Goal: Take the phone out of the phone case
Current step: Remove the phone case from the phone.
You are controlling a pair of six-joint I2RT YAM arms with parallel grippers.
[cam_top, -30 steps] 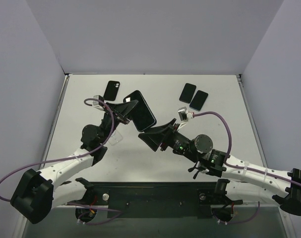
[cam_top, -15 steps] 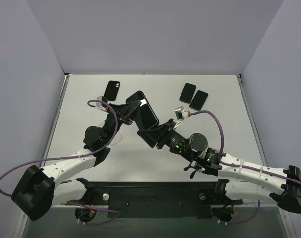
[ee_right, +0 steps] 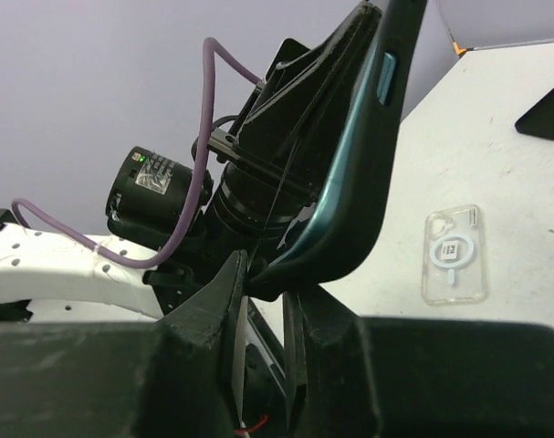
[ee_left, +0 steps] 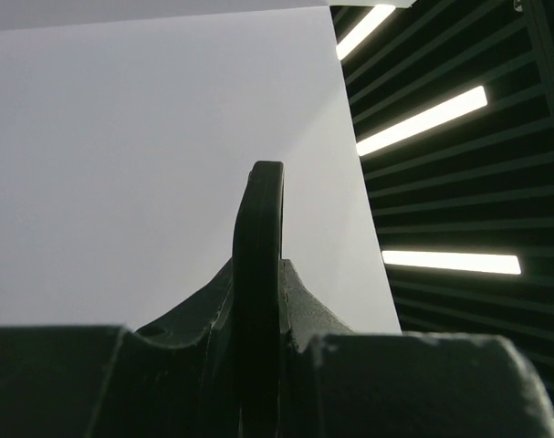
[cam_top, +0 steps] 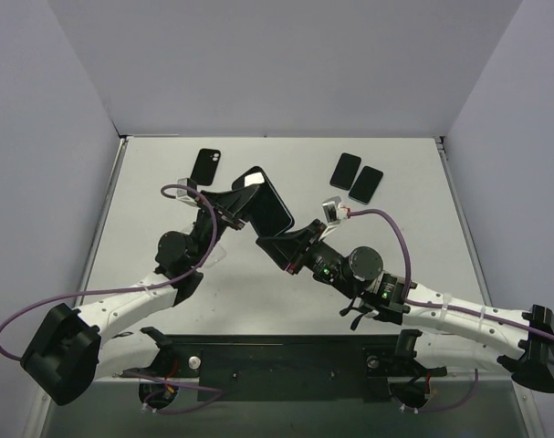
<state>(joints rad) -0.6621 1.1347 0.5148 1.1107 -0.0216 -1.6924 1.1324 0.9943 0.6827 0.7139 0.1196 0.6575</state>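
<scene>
Pale grey walls [cam_top: 286, 64] box in a light desk [cam_top: 149, 182], and both arms meet over its middle; between them, lifted clear of the surface and tilted, hangs the phone [cam_top: 269, 203], dark face up, a small white patch at its far corner; it sits inside its teal phone case [ee_right: 350, 192], whose rim and side button show plainly from the right wrist.

From above, the left pincer [cam_top: 245, 203] comes in at the phone's left side; its own camera sees the handset edge-on as a thin dark slab [ee_left: 258, 265] rising between the two fingers, which are drawn narrow and clamp it front and back; behind it are a blank wall and slatted ceiling lights [ee_left: 450, 263].

Below and to the right, the right pincer [cam_top: 275, 245] meets the lower end; in its wrist view the bottom corner of the case is wedged in the slim gap of the right pincer [ee_right: 263, 292], fingers pressed close on either side of it; the left arm [ee_right: 57, 265] and its purple cable [ee_right: 203, 137] stand just behind.

On the desk lie other items: a dark handset [cam_top: 206, 166] far left, a pair of dark handsets [cam_top: 346, 170] far right lying side by side, and a clear case [ee_right: 453, 255] flat beneath the arms.
</scene>
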